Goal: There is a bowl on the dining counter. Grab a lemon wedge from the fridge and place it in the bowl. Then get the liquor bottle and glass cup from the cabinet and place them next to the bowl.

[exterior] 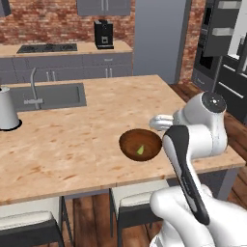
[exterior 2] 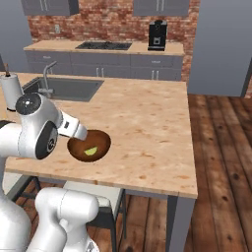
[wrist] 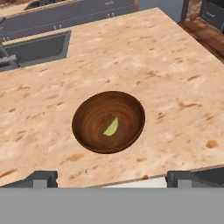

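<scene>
You have the lemon wedge lying inside the brown wooden bowl, a little right of the bowl's middle in the hand view, resting on the inner floor with its curved edge down. The bowl stands on the dining worktop, close to the near edge and toward the worktop's right end as the left base view shows it. In the right base view the same bowl sits just beside the arm's white wrist, with the wedge showing as a pale yellow-green sliver in it.

Your claw hangs above the near edge of the worktop, looking down and forward at the bowl. Its two dark fingertips stand far apart at the lower corners of the hand view, spread wide, with nothing between them. The bowl lies beyond them, not touched by either tip.

Farther along the worktop you can see the inset steel sink with its tap at the far left, and a white cylinder on a dark base standing near the left edge. Beyond the worktop runs a tan-topped counter with grey cabinet fronts, carrying a black cooktop and a dark coffee machine against the brick wall. Grey wall cabinets hang above it. At the far right of the left base view stands the dark fridge. Stools are tucked under the near side of the worktop.
</scene>
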Robot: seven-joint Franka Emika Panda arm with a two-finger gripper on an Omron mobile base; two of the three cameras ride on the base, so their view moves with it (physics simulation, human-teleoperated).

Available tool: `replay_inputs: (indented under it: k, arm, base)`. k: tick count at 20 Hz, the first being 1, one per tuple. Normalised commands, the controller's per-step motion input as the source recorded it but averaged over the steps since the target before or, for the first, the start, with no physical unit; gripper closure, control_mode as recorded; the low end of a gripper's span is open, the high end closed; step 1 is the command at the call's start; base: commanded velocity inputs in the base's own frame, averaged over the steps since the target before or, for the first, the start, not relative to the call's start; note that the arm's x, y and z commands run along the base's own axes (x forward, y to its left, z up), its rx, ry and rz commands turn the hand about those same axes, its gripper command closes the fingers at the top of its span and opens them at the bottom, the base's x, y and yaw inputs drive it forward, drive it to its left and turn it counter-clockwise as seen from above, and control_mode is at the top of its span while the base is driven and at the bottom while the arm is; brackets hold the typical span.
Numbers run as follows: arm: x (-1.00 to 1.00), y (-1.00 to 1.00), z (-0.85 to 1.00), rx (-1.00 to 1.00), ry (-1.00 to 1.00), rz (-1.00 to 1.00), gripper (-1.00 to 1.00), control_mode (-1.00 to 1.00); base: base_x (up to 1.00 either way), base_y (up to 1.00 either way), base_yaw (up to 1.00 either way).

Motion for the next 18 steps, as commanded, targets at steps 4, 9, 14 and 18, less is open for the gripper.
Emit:
replay_inputs:
  k: [4,9,14,18]
  arm:
    - [-0.89,0.05,0.00,-0.06,-0.25,0.00,-1.00,-1.00]
    - [-0.76,0.09,0.00,-0.02,-0.24,0.00,-1.00,-1.00]
    - [-0.27,0.10,0.00,0.00,-0.09,0.00,-1.00,1.00]
    - [0.00,0.00,0.00,0.00,0.00,0.00,-1.00,1.00]
  base:
    - [0.00,0.00,0.00]
    - [0.00,0.00,0.00]
    - [-0.31,0.42,0.00]
    - [-0.32,0.99,0.00]
